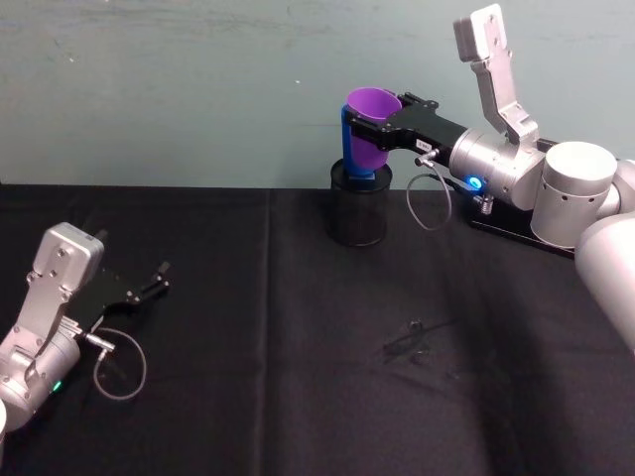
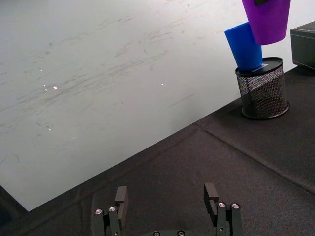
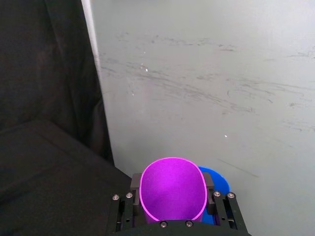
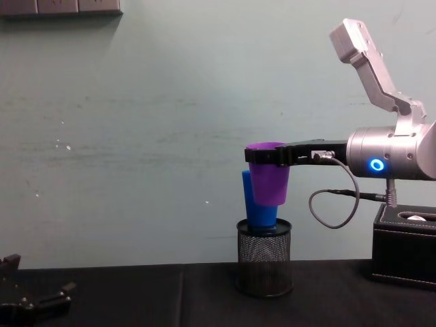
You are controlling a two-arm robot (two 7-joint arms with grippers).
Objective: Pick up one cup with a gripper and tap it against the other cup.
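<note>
The purple cup point(image 1: 369, 124) hangs in the air at the back of the table, upright, with my right gripper point(image 1: 377, 127) shut on it just below its rim. In the chest view the purple cup point(image 4: 269, 180) overlaps the blue cup point(image 4: 257, 212) from the front right; whether they touch I cannot tell. The blue cup point(image 1: 359, 176) stands upright on top of a black wire-mesh holder point(image 1: 358, 210). The right wrist view looks down into the purple cup point(image 3: 172, 196), with the blue cup's rim point(image 3: 217, 179) just behind it. My left gripper point(image 1: 159, 278) rests open at the table's near left, far from both cups.
A black box point(image 4: 405, 246) stands on the table right of the mesh holder point(image 4: 264, 267), under my right arm. A pale wall runs close behind the cups. The table wears a black cloth point(image 1: 248, 397); a small dark tangle point(image 1: 417, 337) lies mid-table.
</note>
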